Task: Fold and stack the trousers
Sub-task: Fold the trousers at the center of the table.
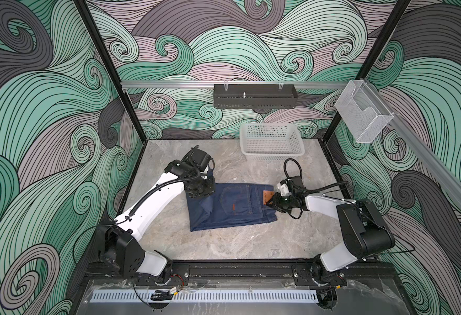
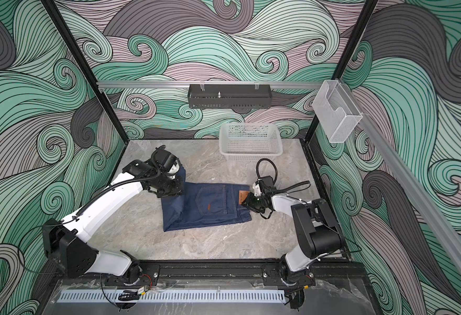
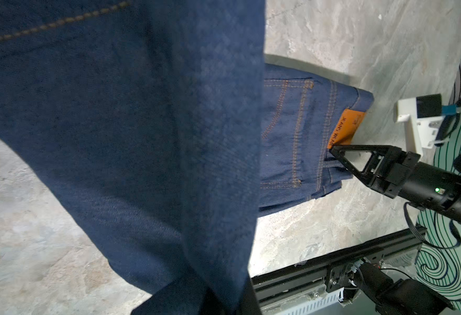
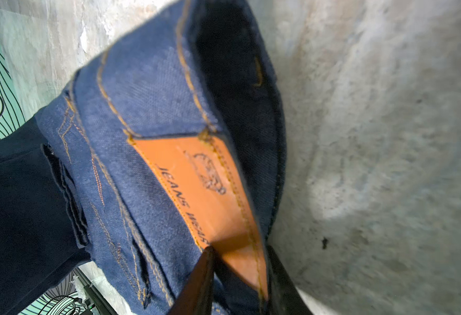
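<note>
Trousers [image 1: 234,207] lay half-folded mid-table [image 1: 251,245], waistband toward the right edge. My left pincer [image 1: 199,192] was pressed shut on raised leg cloth at the end nearer the left edge, and my right pincer [image 1: 270,202] pinched the waistband at the orange patch [image 4: 196,196]. Judged best handling for this fold: hold the waistband down on the table, carry the raised leg end over toward it, and lay edge onto edge squarely; the right grip sat close to the waistband's rim and might slip under a hard pull.
</note>
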### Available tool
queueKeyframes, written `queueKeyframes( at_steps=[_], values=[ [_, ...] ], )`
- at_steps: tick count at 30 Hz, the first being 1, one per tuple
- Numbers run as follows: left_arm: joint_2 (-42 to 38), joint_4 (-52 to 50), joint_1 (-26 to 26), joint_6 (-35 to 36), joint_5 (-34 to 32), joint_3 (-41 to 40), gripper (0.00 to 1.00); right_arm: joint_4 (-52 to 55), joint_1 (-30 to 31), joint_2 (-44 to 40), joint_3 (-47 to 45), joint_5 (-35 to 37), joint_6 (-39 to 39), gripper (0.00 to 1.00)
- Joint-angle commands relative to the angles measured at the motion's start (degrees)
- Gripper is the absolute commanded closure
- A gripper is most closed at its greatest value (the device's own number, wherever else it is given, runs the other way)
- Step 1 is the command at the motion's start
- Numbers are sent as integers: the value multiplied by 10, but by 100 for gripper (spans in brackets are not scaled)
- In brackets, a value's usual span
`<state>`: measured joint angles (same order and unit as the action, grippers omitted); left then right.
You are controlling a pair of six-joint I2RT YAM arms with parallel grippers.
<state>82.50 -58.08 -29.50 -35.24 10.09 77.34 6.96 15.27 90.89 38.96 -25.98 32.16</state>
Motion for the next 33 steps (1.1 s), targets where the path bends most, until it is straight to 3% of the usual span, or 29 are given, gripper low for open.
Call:
queueKeyframes(
  at_steps=[1, 19, 26, 33],
  values=[
    [28, 25, -35, -27, -18, 37, 100, 53, 10, 21, -18, 7, 6, 68],
    [249, 37, -170, -20, -10, 240, 100, 67, 10, 29, -11, -2, -16, 69],
    [334, 32, -200, -18, 0, 322, 100, 68, 10, 29, -12, -6, -19, 69],
    [378, 32, -215, -20, 6, 345, 100, 66, 10, 29, -15, -8, -20, 70]
  ],
)
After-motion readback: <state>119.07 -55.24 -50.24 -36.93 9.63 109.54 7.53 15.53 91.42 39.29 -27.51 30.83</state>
